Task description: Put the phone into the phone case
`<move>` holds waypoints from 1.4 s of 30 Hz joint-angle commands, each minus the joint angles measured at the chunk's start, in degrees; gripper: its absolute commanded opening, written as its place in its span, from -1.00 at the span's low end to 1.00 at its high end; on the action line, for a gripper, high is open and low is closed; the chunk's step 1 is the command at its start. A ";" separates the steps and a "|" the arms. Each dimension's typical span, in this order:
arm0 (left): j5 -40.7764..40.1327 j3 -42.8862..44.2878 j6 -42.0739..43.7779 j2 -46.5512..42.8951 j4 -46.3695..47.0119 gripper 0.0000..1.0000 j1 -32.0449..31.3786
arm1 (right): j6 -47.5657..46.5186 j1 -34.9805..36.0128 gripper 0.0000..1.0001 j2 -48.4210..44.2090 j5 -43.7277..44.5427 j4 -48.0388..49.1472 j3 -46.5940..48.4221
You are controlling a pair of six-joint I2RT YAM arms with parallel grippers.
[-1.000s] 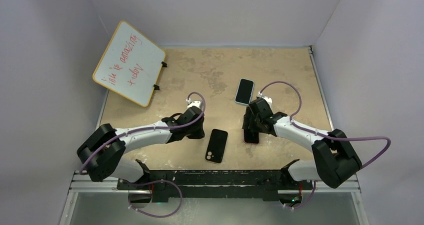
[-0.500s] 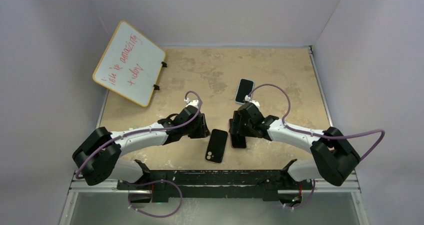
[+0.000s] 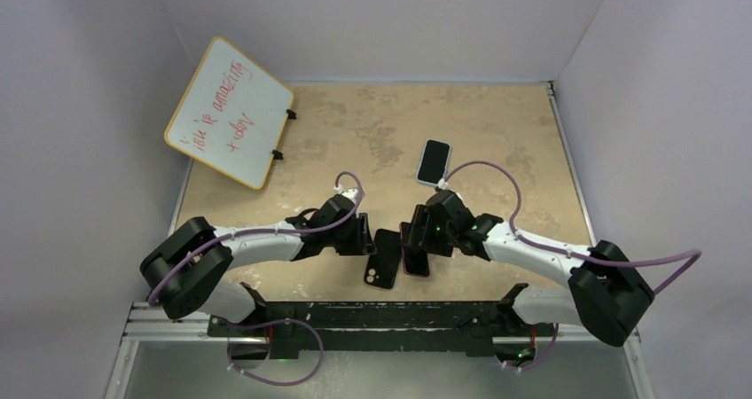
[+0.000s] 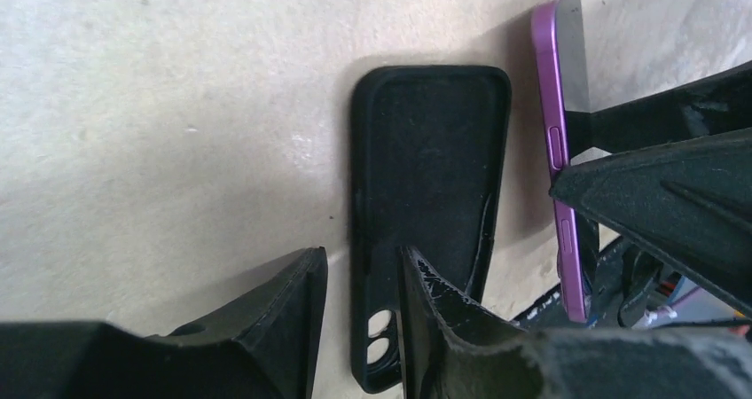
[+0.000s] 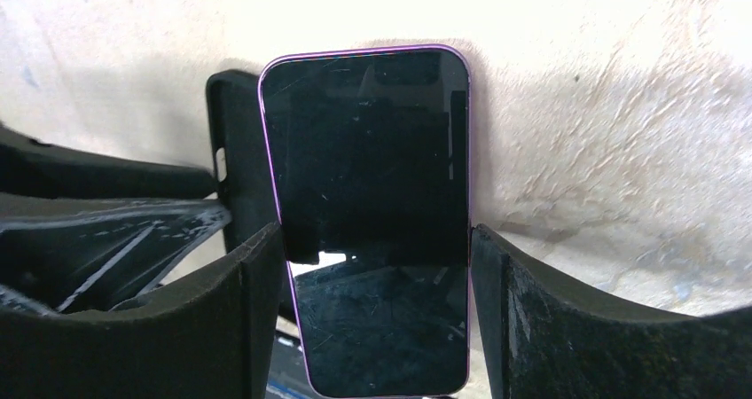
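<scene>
Phone pinched in right gripper; left wrist shows parted left gripper straddling case.

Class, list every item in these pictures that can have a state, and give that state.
phone case: lying flat, hollow side up, empty.
left gripper: open, fingers astride the phone case's side wall.
right gripper: shut on the purple phone.
purple phone: held tilted beside the phone case, screen dark.
second phone: lying flat, screen dark, untouched.
whiteboard: propped at a tilt, red writing on it.
</scene>
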 commanded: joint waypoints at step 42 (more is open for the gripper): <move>-11.15 -6.47 -17.29 -7.62 5.44 -0.61 0.08 | 13.48 5.91 -0.38 -2.52 -3.75 20.10 -1.19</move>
